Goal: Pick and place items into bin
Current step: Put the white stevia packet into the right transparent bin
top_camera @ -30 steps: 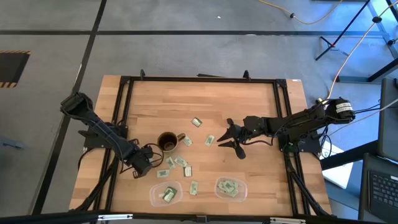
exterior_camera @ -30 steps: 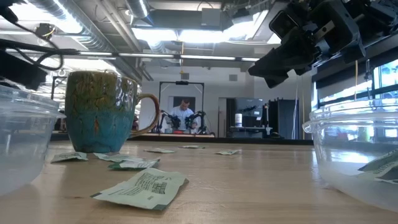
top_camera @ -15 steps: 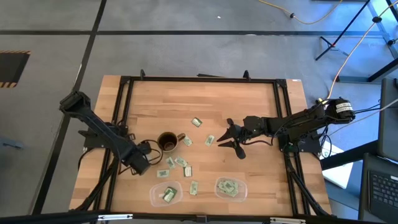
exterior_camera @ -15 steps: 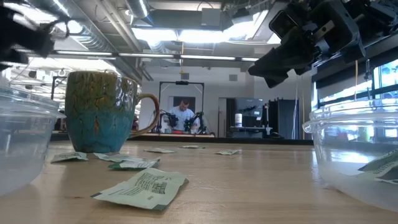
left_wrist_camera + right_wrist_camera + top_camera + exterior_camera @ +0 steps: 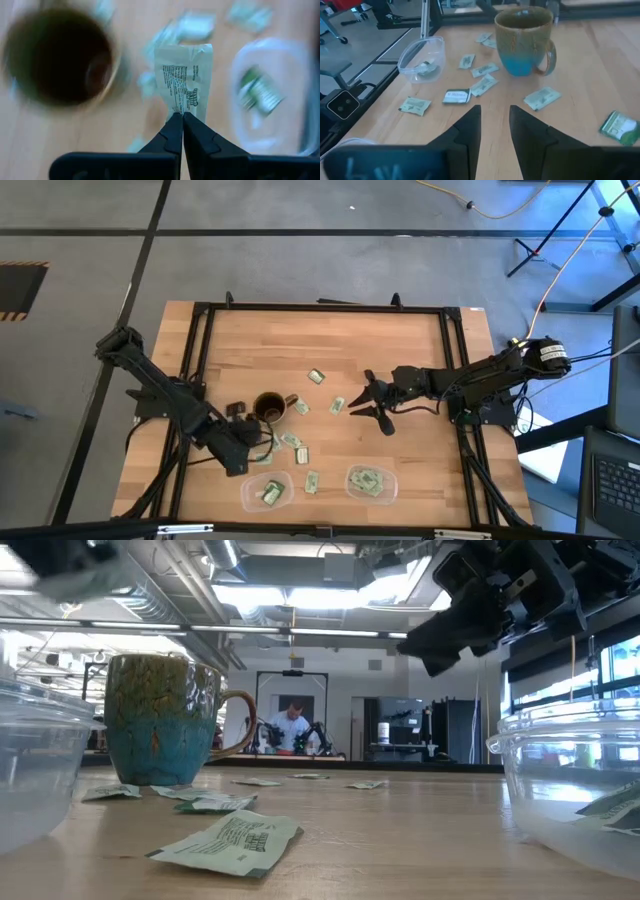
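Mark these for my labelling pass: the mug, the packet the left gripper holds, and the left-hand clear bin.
mug [image 5: 268, 408], high view, dark inside.
packet [image 5: 184, 75], left wrist view, printed face.
left-hand clear bin [image 5: 249, 485], high view, rim.

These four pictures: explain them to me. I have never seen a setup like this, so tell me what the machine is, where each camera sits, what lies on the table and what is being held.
Two dark robot arms work at a pale wooden table. One camera looks straight down, one sits at table height, and one rides on each wrist. On the table stand a brown and turquoise ceramic mug and two clear plastic tubs, with small pale green and white paper packets scattered about; both tubs already hold some. The left pincer is shut on one such packet, lifted near the mug and a tub. The right pincer hangs open above the table's middle, holding nothing.
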Controlling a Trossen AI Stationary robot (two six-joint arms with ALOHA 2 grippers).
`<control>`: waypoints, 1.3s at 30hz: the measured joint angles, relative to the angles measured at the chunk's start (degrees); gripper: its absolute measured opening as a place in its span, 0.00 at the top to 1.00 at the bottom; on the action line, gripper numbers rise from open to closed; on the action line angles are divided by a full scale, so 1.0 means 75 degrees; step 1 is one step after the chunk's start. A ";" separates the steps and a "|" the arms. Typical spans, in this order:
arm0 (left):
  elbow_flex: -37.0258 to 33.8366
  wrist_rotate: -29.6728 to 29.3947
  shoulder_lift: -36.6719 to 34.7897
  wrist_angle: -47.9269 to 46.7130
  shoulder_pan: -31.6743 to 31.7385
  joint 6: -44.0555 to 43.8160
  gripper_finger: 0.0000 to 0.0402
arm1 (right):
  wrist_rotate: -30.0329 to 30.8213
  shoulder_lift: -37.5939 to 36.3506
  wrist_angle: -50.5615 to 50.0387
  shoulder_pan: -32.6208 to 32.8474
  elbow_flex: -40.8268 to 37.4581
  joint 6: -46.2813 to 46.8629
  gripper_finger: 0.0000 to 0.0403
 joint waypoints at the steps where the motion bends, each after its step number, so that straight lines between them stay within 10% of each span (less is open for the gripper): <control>1: 0.0000 -0.0074 0.0002 0.0370 0.0031 0.0394 0.99 | 0.0013 0.0000 0.0112 0.0035 -0.0001 -0.0182 0.74; 12: 0.0000 0.0842 0.0058 0.2888 0.1239 0.3152 0.99 | 0.0043 0.0000 0.1526 0.1129 0.0050 -0.2149 0.74; 26: 0.0000 0.4812 0.1368 0.5333 0.2938 0.3804 0.99 | 0.1658 0.0686 -0.0537 0.1931 0.1877 -0.3562 0.74; 39: -0.0002 0.5264 0.1809 0.5963 0.3401 0.3802 0.99 | 0.1685 0.2019 -0.1658 0.2512 0.3434 -0.3930 0.74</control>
